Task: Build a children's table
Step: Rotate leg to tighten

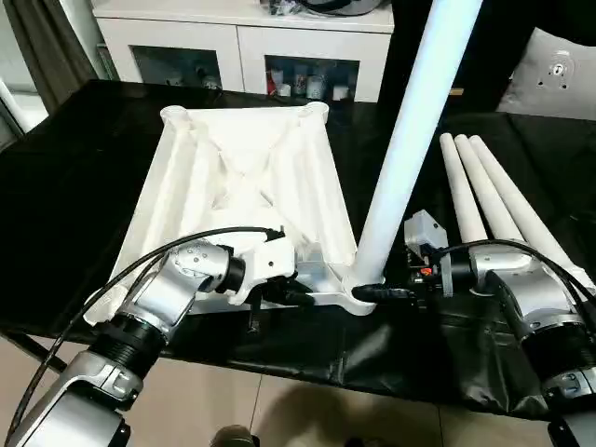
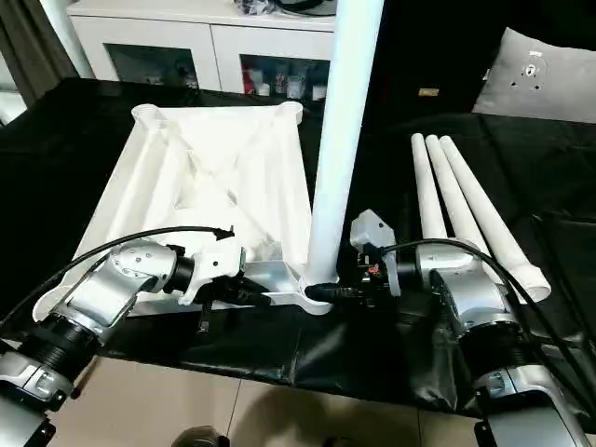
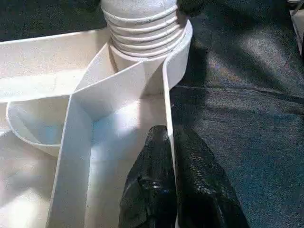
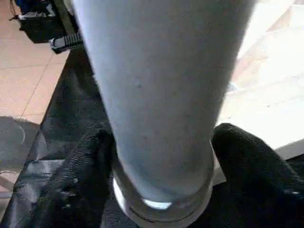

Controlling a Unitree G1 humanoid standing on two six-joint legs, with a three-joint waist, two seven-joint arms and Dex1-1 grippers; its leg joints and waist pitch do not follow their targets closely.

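The left gripper (image 3: 171, 142) was pinched shut on the thin outer wall of the table top (image 1: 247, 177), one black finger (image 3: 147, 190) inside the rim and the other outside it, just short of the near right corner socket (image 1: 358, 296). In that socket stood a white leg (image 1: 410, 140), leaning slightly away from the top's middle, its threaded end (image 3: 142, 28) seated in the round collar. The right gripper (image 1: 375, 293) sat low around the base of that leg, its two fingers (image 4: 78, 185) spread to either side of the tube and lying against it; whether they were pressing or merely resting there, I cannot tell.

The table top lay upside down on the black-covered work surface (image 1: 74, 186), ribbed underside facing up, with diagonal ribs crossing at its middle and two more round sockets at its far corners (image 1: 174, 115). Three loose legs (image 1: 484, 191) lay side by side on the black cover, beyond the right gripper and well apart from the table top's right edge. Behind the table top's far edge stood a white cabinet (image 1: 242, 47) with dark glass compartments. The silver forearms reached in toward the near edge of the top from both sides, black cables looping over each wrist.
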